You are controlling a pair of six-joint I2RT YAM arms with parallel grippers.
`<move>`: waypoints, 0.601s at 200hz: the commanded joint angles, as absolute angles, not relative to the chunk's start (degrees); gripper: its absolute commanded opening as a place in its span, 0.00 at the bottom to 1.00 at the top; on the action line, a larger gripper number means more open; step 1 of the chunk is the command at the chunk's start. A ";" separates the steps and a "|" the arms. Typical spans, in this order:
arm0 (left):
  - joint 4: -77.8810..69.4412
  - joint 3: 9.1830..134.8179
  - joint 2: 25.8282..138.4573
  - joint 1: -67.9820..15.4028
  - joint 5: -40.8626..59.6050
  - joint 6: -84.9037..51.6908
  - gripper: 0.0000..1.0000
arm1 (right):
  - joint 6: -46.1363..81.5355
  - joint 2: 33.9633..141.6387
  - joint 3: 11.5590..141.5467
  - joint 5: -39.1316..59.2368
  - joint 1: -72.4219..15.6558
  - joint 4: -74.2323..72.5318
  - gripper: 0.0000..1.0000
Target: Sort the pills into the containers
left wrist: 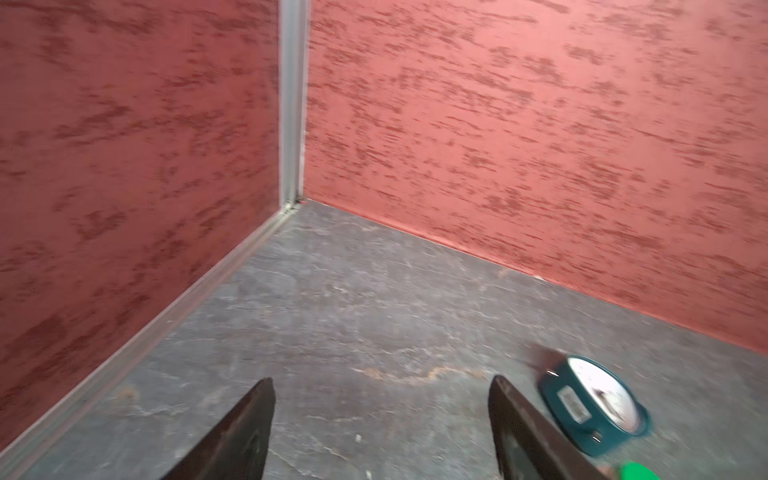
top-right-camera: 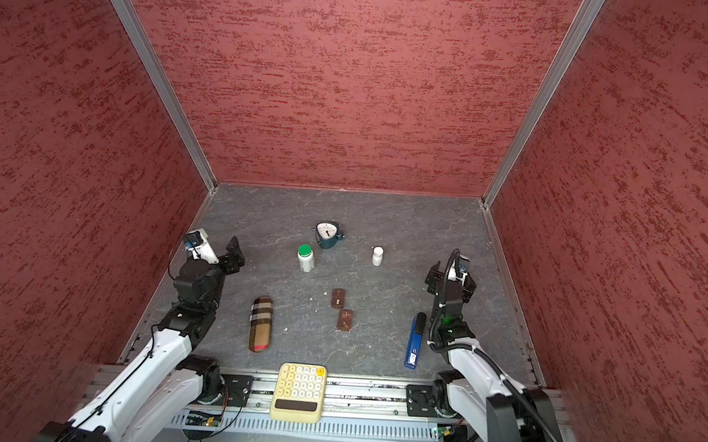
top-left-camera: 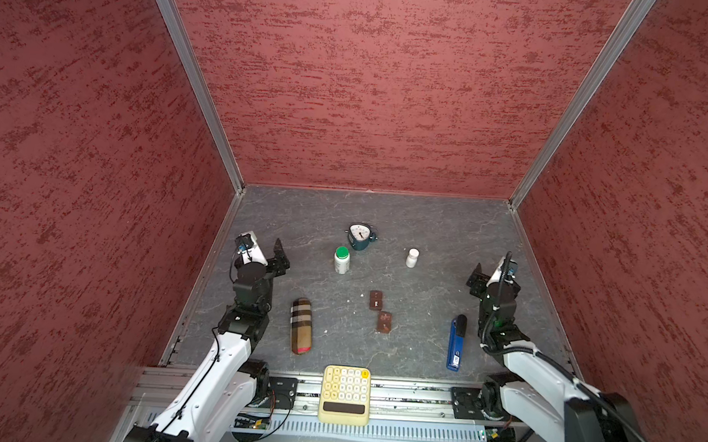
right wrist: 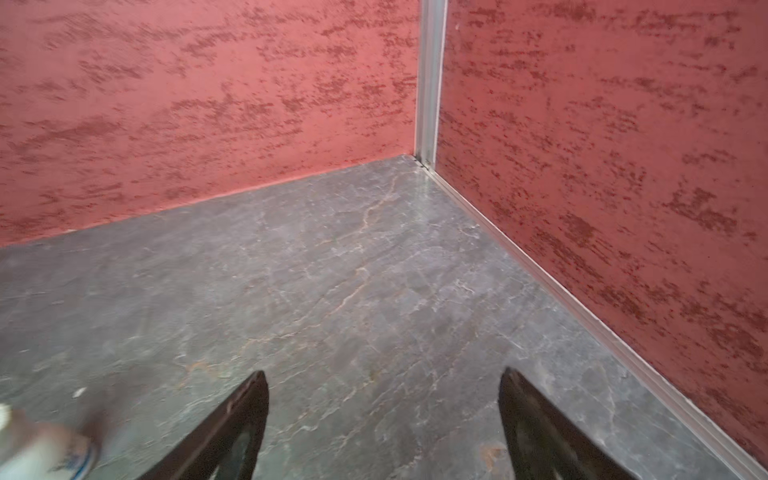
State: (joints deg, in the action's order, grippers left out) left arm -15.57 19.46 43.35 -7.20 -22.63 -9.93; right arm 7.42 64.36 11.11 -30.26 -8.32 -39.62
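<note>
The containers lie in mid-table as two short dark brown pieces with white marks, one [top-left-camera: 376,300] [top-right-camera: 338,298] just behind the other [top-left-camera: 384,322] [top-right-camera: 344,319]. Tiny white pills lie loose on the grey floor to their left, one [top-left-camera: 348,301] [top-right-camera: 310,299] near the far piece and one [top-left-camera: 325,331] [top-right-camera: 285,329] nearer the front. My left gripper [top-left-camera: 267,250] [left wrist: 380,380] hangs open and empty by the left wall. By the right wall my right gripper [top-left-camera: 487,272] [right wrist: 384,374] is also open, with only bare floor between its fingers.
A white bottle with a green cap [top-left-camera: 341,261], a teal clock [top-left-camera: 360,235] [left wrist: 594,403] and a small white bottle [top-left-camera: 412,258] stand behind the containers. A plaid case [top-left-camera: 300,331] lies front left and a blue stapler [top-left-camera: 456,343] front right. A yellow calculator [top-left-camera: 344,394] rests on the front rail.
</note>
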 commanded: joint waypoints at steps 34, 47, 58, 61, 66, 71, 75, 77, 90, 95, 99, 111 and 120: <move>-36.28 12.36 52.70 -5.84 -31.55 -2.01 0.99 | 2.34 84.95 11.37 -23.87 -1.89 -73.80 0.92; -39.97 11.35 56.09 -5.34 -31.55 -0.94 0.99 | 2.09 84.29 13.31 -19.07 -1.56 -67.62 0.92; -42.79 10.70 58.85 -4.65 -30.00 -0.48 0.99 | 1.23 86.66 13.79 -16.47 -1.29 -69.64 0.92; -43.71 10.47 59.72 -4.28 -29.33 -0.44 0.99 | 1.37 87.14 13.98 -15.49 -1.05 -68.92 0.93; -45.33 10.07 61.15 -3.81 -28.20 -0.41 0.99 | 1.38 89.15 13.92 -14.12 -0.54 -70.78 0.93; -47.34 9.74 62.68 -3.42 -27.27 -0.35 1.00 | 0.85 90.62 13.73 -14.57 -0.36 -74.44 0.94; -49.32 9.36 64.03 -3.22 -26.46 -0.16 0.99 | 1.37 89.62 14.08 -14.31 -0.30 -72.19 0.96; -50.52 9.09 64.70 -3.07 -26.04 -0.06 1.00 | 1.81 88.87 14.42 -14.01 -0.16 -69.92 0.96; -58.54 7.84 69.51 -2.47 -23.10 0.81 1.00 | 2.34 89.51 15.27 -13.03 0.68 -69.13 0.97; -61.11 7.76 71.23 -2.45 -22.30 1.46 0.99 | 2.40 89.23 15.33 -13.04 0.78 -68.89 0.99; -61.89 8.11 72.39 -2.54 -21.55 2.61 0.99 | 2.79 88.63 15.52 -12.97 0.77 -67.26 0.99; -56.75 10.83 72.78 -3.28 -20.69 4.57 1.00 | 2.55 89.21 15.18 -13.21 0.88 -69.09 0.99; -54.30 11.98 72.83 -3.14 -18.46 5.07 1.00 | 3.05 88.74 15.14 -14.15 0.90 -68.26 0.99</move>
State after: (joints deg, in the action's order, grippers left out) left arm -50.89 8.93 72.25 -3.05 -24.25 1.04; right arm 3.25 88.95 14.52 -15.62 0.43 -66.24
